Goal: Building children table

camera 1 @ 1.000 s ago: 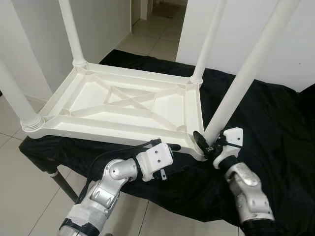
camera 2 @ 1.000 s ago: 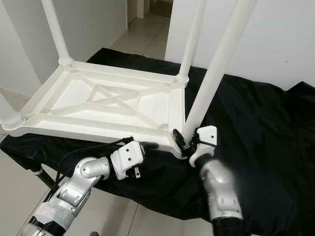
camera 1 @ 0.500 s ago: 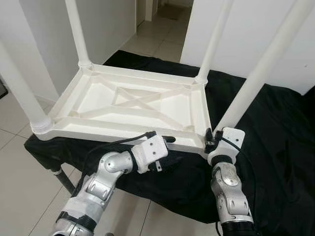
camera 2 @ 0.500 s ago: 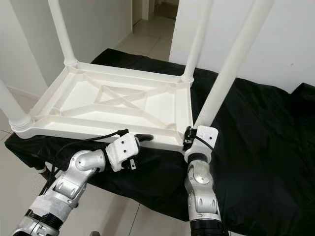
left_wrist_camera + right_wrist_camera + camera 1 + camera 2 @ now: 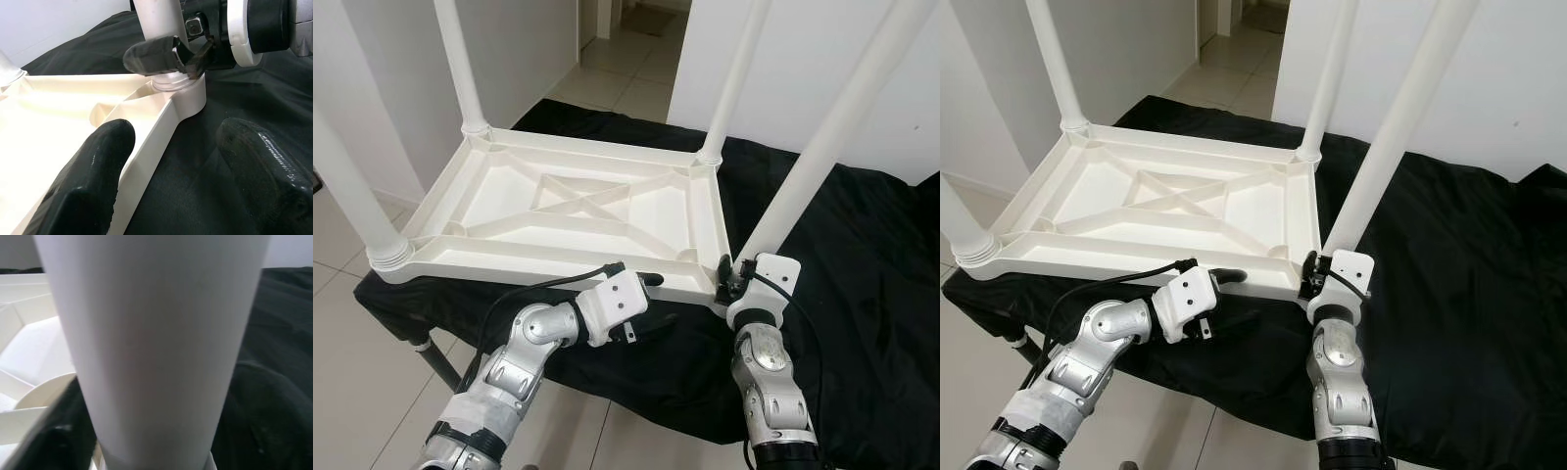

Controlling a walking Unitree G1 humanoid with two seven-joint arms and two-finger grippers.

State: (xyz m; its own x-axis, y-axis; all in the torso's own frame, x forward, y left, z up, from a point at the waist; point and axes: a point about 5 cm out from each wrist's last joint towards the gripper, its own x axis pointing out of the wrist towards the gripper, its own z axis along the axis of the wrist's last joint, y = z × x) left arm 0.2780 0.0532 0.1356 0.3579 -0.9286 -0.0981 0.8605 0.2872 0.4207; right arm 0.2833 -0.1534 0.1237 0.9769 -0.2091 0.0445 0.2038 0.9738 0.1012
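A white plastic children's table (image 5: 578, 211) lies upside down on a black cloth (image 5: 862, 264), with its legs pointing up. My right gripper (image 5: 729, 279) is shut around the base of the near right leg (image 5: 822, 147), where the leg meets the corner socket. In the right wrist view that leg (image 5: 151, 347) stands very close, with a dark finger (image 5: 68, 431) on each side of it. My left gripper (image 5: 651, 299) is open and straddles the table's near rim (image 5: 151, 142), one finger (image 5: 93, 181) on the inner side and one (image 5: 264, 166) over the cloth.
Three more legs stand at the far left (image 5: 460, 69), far right (image 5: 729, 78) and near left (image 5: 347, 196) corners. The cloth covers a stand with a metal leg (image 5: 435, 362) on tiled floor. White walls and a doorway (image 5: 626, 20) lie behind.
My right forearm has swung in from the right to stand beneath the leg's base, still holding it. The left gripper stays at the near rim. The view has shifted slightly.
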